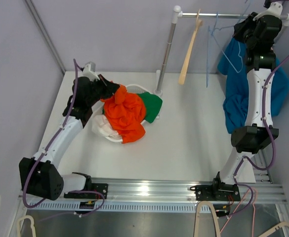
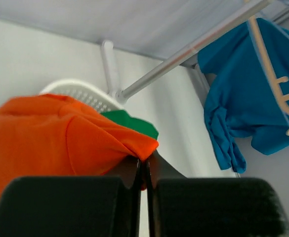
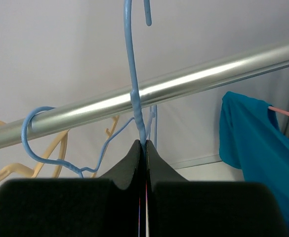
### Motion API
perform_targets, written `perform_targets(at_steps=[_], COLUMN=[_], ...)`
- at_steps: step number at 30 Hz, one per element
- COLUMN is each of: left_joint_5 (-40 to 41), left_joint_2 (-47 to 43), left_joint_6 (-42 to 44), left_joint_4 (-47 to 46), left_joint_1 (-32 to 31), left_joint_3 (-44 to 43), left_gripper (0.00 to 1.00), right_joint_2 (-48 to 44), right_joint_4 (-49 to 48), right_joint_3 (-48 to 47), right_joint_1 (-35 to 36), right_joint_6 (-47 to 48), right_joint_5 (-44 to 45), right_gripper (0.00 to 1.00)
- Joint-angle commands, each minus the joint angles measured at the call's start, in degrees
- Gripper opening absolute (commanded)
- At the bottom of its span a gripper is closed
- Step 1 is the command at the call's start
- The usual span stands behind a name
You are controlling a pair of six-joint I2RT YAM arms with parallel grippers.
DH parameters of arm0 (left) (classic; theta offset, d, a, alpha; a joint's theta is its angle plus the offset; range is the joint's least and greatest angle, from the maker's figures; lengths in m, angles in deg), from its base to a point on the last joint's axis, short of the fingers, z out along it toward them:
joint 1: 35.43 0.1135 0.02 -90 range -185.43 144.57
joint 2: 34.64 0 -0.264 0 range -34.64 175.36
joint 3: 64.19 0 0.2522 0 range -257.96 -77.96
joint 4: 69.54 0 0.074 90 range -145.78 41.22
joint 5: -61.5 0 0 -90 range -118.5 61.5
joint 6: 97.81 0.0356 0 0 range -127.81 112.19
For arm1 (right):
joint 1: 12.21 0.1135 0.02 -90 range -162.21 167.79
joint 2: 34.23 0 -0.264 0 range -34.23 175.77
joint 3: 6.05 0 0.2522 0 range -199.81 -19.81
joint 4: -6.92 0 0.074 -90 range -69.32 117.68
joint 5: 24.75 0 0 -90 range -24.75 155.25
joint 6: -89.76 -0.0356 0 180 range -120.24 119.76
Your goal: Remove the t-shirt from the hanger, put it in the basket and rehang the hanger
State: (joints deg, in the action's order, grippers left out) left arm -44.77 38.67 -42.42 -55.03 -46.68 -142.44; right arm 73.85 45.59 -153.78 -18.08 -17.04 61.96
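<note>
My left gripper (image 1: 112, 91) is shut on an edge of the orange t-shirt (image 1: 127, 113), which lies bunched over the white basket (image 1: 101, 129). In the left wrist view the jaws (image 2: 145, 160) pinch a fold of that orange shirt (image 2: 50, 138). My right gripper (image 1: 235, 30) is raised to the rail and shut on the neck of a bare blue wire hanger (image 1: 214, 30). In the right wrist view the jaws (image 3: 143, 144) clamp the hanger (image 3: 133, 74) just below the silver rail (image 3: 184, 84). A blue t-shirt (image 1: 233, 94) hangs behind the right arm.
A green garment (image 1: 153, 104) lies in the basket beside the orange shirt. A wooden hanger (image 1: 189, 49) hangs on the rail (image 1: 208, 15), whose pole (image 1: 166, 54) stands behind the basket. Another blue hanger (image 3: 30, 129) hooks the rail. Spare cream hangers (image 1: 206, 219) lie at the near edge.
</note>
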Motion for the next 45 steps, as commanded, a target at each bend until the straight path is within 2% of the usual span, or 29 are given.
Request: perform_targets(at_steps=[1, 6, 9, 12, 15, 19, 26, 28, 30, 32, 33, 34, 35, 36, 42, 43, 45], left_joint_5=[9.84, 11.09, 12.92, 11.62, 9.95, 11.70, 10.66, 10.21, 9.77, 9.68, 10.03, 10.38, 11.25, 12.83, 18.72, 20.73, 21.89], left_joint_2=[-3.71, -1.34, 0.59, 2.44, 4.02, 5.34, 9.91, 11.32, 11.15, 10.45, 9.40, 8.86, 8.16, 7.46, -1.06, -2.29, -5.89], left_joint_6=[-4.05, -6.60, -6.08, -7.57, -8.81, -7.76, -9.33, -9.68, -9.95, -9.95, -9.95, -9.95, -10.21, -10.56, -9.60, -9.69, -10.12], left_joint_4=[-6.74, -8.57, -9.63, -9.89, -14.02, -14.11, -13.94, -12.89, -13.06, -12.45, -12.01, -11.57, -9.56, -8.24, -3.57, -3.13, -2.08], left_joint_1=[-1.41, -2.20, -4.92, -6.07, -7.03, -9.23, -10.11, -10.11, -10.11, -10.11, -10.11, -10.11, -10.11, -10.11, -10.90, -11.34, -11.52], left_joint_3=[5.59, 15.17, 19.22, 23.79, 27.12, 27.49, 26.97, 26.35, 26.08, 25.82, 25.56, 25.12, 24.42, 24.06, 22.48, 22.48, 22.91], left_gripper=[0.01, 0.01, 0.01, 0.01, 0.01, 0.01, 0.01, 0.02, 0.05, 0.20, 0.50, 0.68, 0.86, 0.99, 1.00, 0.99, 1.00], right_joint_2=[1.43, 2.49, 3.28, 3.64, 2.59, -0.22, -2.25, -3.47, -4.62, -6.20, -6.82, -7.52, -8.83, -9.63, -14.11, -14.20, -14.03], right_joint_4=[-3.90, -4.60, -4.69, -3.99, -4.34, -6.01, -0.83, -0.74, -1.26, -1.09, -0.83, -0.65, -0.30, -0.21, -0.21, -0.03, 0.32], right_joint_3=[-0.24, 0.20, 0.38, 0.64, 2.74, 6.61, 7.58, 8.81, 9.60, 10.13, 10.05, 10.05, 10.05, 10.13, 10.22, 10.05, 9.61], right_joint_1=[0.85, 4.02, 4.64, 5.60, 5.69, 5.87, 7.28, 6.84, 6.40, 4.47, 4.29, 4.11, 4.02, 3.50, -0.37, -1.07, -1.77], right_joint_6=[-0.70, 2.99, 2.82, 3.78, 4.49, 4.40, 6.60, 6.25, 5.46, 5.28, 5.37, 5.63, 6.07, 6.60, 5.29, 5.11, 5.55], right_joint_5=[-3.57, -1.81, -1.72, -1.37, 0.03, 0.39, 1.26, 1.97, 1.27, 2.23, 3.10, 4.59, 6.52, 9.41, 10.41, 10.58, 11.72], right_gripper=[0.00, 0.00, 0.00, 0.00, 0.00, 0.00, 0.00, 0.08, 0.09, 0.20, 0.28, 0.39, 0.45, 0.47, 0.58, 0.64, 0.69])
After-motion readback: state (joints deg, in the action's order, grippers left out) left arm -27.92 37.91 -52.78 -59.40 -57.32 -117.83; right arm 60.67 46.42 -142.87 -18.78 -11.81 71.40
